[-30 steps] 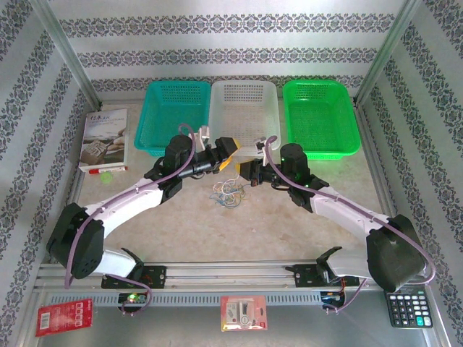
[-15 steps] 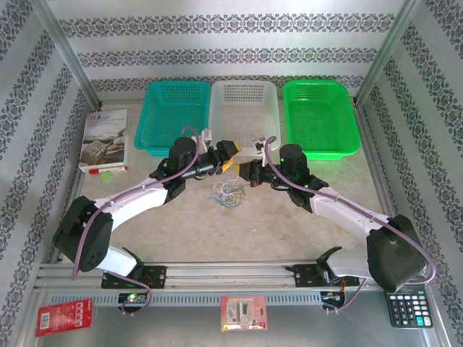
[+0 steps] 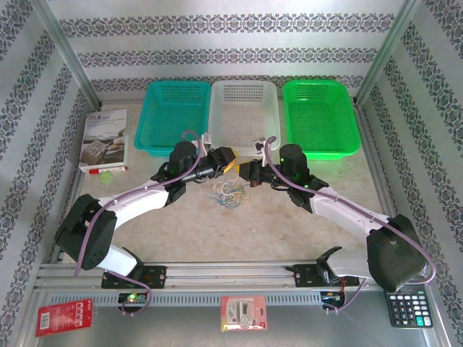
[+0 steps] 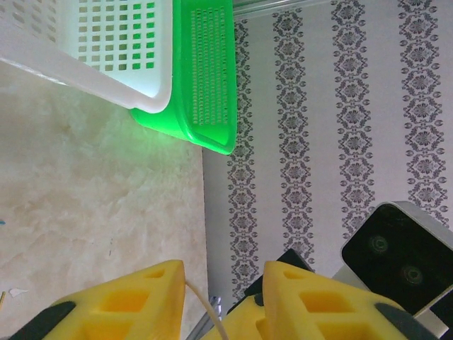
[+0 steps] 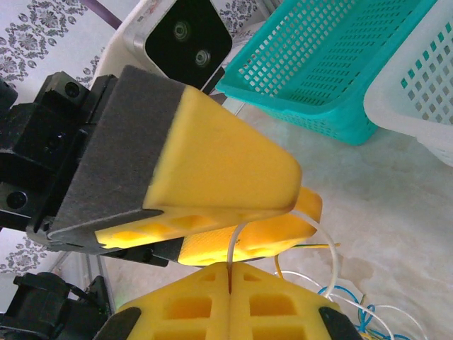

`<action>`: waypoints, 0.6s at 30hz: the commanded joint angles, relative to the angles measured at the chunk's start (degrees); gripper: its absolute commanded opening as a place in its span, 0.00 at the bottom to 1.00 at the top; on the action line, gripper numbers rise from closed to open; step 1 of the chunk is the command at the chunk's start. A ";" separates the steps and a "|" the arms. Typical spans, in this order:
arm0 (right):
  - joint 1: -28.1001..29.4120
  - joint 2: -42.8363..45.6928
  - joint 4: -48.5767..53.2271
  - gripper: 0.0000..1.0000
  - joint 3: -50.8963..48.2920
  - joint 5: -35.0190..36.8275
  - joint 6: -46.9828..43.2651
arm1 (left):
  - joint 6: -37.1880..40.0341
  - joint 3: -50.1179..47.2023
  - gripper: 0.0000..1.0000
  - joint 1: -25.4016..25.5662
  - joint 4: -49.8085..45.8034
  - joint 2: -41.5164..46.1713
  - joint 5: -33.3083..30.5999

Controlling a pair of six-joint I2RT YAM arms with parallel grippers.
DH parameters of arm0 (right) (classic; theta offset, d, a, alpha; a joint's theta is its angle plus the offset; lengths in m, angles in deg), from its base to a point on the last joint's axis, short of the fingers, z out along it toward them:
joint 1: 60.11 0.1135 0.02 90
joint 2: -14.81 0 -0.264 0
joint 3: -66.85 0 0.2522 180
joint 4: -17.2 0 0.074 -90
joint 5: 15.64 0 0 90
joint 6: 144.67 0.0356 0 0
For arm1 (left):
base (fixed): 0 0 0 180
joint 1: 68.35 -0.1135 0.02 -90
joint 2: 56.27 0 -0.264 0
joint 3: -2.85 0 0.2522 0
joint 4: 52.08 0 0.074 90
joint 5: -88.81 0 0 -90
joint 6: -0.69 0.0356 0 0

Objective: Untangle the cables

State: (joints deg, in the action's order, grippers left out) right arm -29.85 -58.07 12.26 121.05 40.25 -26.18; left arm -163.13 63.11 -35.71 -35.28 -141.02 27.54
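Cables [image 3: 229, 194]: whitish cable [image 5: 233, 241] pinched in closed right end effector [image 5: 228, 273]; left end effector [image 4: 223, 283] close by, pads apart, whitish strand running between them. Rest heaped at middle of table [image 3: 181, 217]. Beyond, along far edge: teal basket [image 3: 173, 116], white basket [image 3: 244, 108], green basket [image 3: 320, 116], side by side, bare mesh floors showing.

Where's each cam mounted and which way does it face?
Top external: above and behind, looking down on table, left arm, right arm, cables.
Left wrist: past open left gripper toward white basket, green basket, wall.
Right wrist: past right gripper, shut on whitish cable, toward left gripper, teal basket.
Shared: wrist views both catch white basket.
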 commanded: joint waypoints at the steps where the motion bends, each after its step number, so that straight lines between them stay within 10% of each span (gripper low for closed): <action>1: 0.76 1.43 -1.83 0.00 -0.72 0.18 -0.90 | 0.27 -0.36 0.27 1.20 4.47 -0.81 0.60; 8: 0.76 1.60 -2.13 0.00 -1.81 0.36 -0.57 | 2.17 0.16 0.02 1.28 4.57 -0.33 0.14; 15: 0.76 2.05 -2.99 0.00 -3.44 1.39 -0.01 | 7.48 1.75 0.00 1.33 2.46 2.40 -1.19; 18: 0.76 1.83 -3.34 0.18 -4.09 2.00 0.08 | 9.02 2.04 0.00 1.29 2.22 3.49 -1.23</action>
State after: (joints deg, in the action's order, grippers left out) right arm -29.83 -56.98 9.79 118.45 41.43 -26.29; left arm -157.97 63.11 -35.06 -34.29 -140.45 27.21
